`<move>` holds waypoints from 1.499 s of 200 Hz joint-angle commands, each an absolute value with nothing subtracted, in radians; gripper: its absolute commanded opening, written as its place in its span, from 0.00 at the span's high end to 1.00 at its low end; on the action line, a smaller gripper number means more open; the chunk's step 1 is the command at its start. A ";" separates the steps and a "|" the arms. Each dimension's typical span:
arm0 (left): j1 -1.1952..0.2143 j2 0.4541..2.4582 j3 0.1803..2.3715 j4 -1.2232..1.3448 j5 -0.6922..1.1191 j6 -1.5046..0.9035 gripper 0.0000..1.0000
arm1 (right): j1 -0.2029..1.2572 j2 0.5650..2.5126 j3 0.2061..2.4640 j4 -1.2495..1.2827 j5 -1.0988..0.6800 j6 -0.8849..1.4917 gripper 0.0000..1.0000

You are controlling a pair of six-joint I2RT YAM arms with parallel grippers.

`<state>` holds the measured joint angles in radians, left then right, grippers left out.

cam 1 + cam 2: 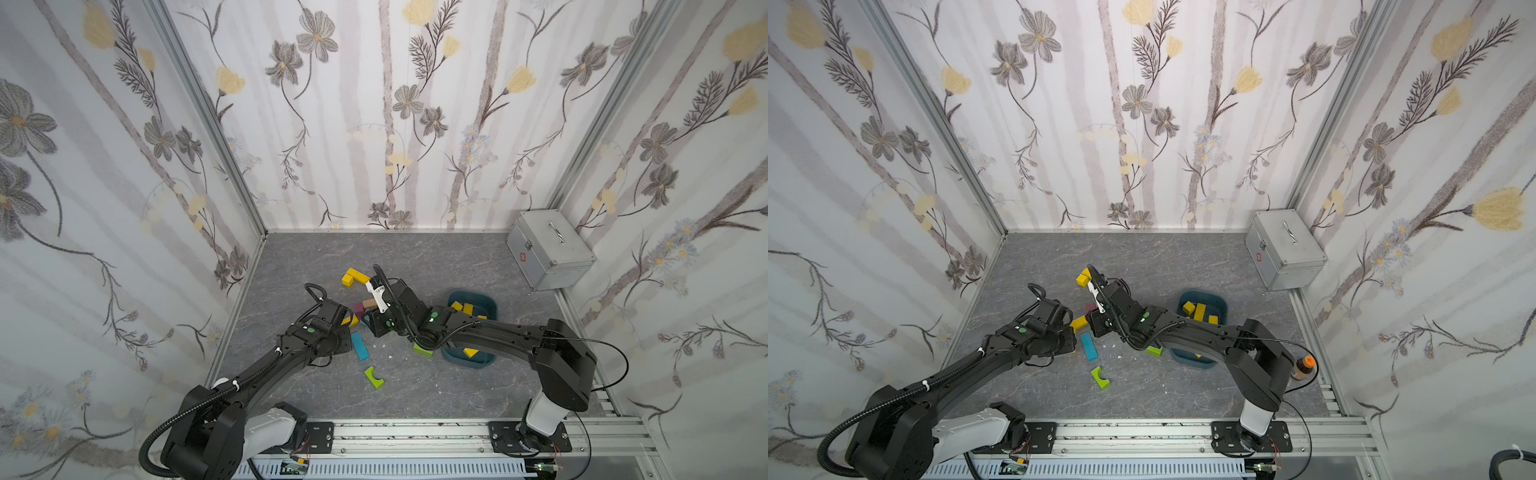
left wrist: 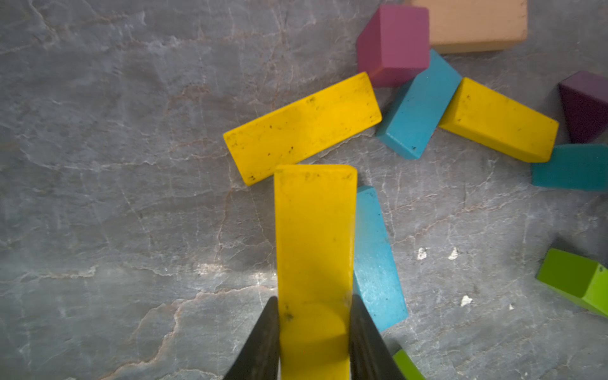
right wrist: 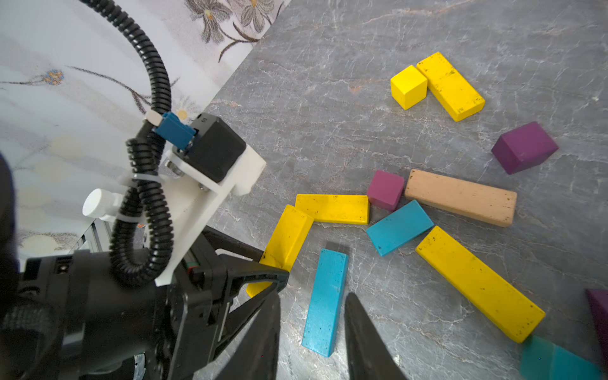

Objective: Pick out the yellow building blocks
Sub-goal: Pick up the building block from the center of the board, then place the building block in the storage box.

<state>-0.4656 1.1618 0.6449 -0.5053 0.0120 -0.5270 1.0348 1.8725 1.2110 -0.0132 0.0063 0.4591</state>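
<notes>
Right now the left gripper (image 2: 314, 301) is clamped on the near end of a yellow bar (image 2: 314, 237), one finger on each long side. The right gripper (image 3: 314, 294) holds nothing. Its jaws stand a little apart, and a blue bar (image 3: 329, 273) lying on the table shows through the gap.

Both grippers are over a grey, marble-veined tabletop (image 1: 415, 257), boxed in on three sides by floral wallpaper walls (image 1: 374, 104). Taking the back wall as 12 o'clock, a metal case (image 1: 550, 247) sits in the corner at 2 o'clock. A blue tub (image 1: 492, 303) lies at 3 o'clock of the grippers, partly under the right arm.

The yellow pieces are bright, matte and flecked with dark scuffs. The gripped bar's free end meets a second yellow bar (image 2: 302, 126) lying flat at 12 o'clock of the left jaws, and the two make an L. A long yellow bar (image 3: 477, 283) lies between 1 and 2 o'clock, with a shorter blue block (image 3: 399, 227) between it and the second bar. Farther out at 12 o'clock, clear of both grippers, a yellow cube (image 3: 408, 87) touches a short yellow bar (image 3: 450, 87). Several yellow blocks (image 1: 467, 308) already lie in the tub.
</notes>
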 commanded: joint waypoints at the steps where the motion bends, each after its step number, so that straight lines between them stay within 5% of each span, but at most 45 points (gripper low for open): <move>1: -0.466 1.148 0.669 -0.516 0.009 -0.535 0.69 | 1.034 1.847 1.191 0.025 0.050 0.447 0.65; 300: -0.524 1.316 0.838 -0.405 0.087 -0.513 0.71 | 0.971 1.678 1.006 -0.020 0.192 0.524 0.65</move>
